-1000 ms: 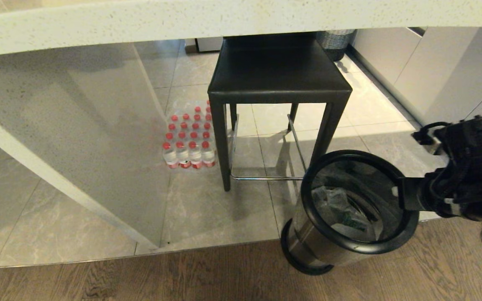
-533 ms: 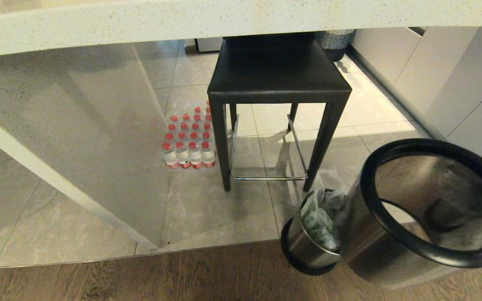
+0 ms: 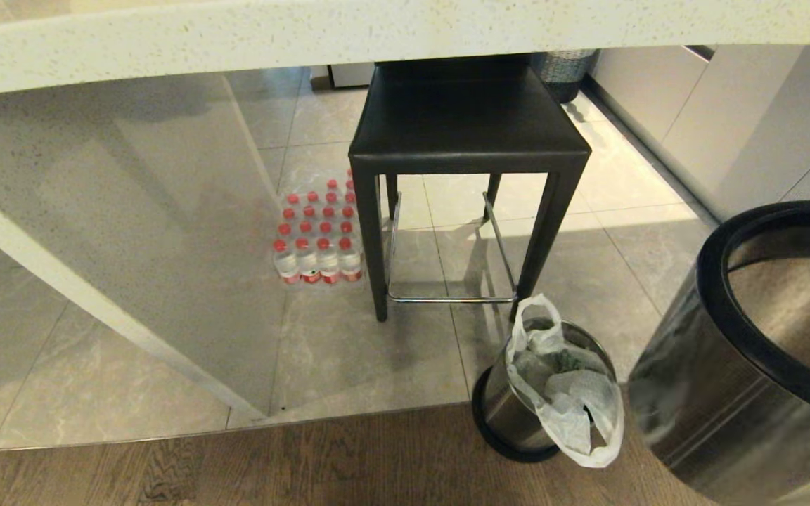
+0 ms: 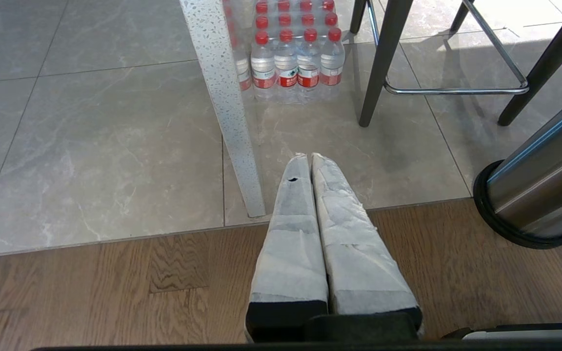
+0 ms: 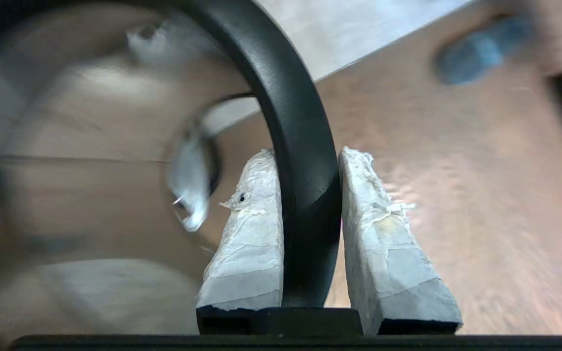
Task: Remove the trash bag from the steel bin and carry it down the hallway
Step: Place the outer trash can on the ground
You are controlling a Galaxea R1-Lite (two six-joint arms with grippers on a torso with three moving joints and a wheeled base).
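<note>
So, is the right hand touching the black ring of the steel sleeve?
Touching. In the right wrist view the right hand has both fingers pressed against the black ring.

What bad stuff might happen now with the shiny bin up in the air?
The right gripper pinches only the black ring of the steel shell, so it may slip and fall. The trash bag droops loosely over the bin base right beside the shell; a swing might tip it over.

Whitish trash bag (image 3: 565, 393) drapes over the uncovered steel bin (image 3: 507, 414).
</note>
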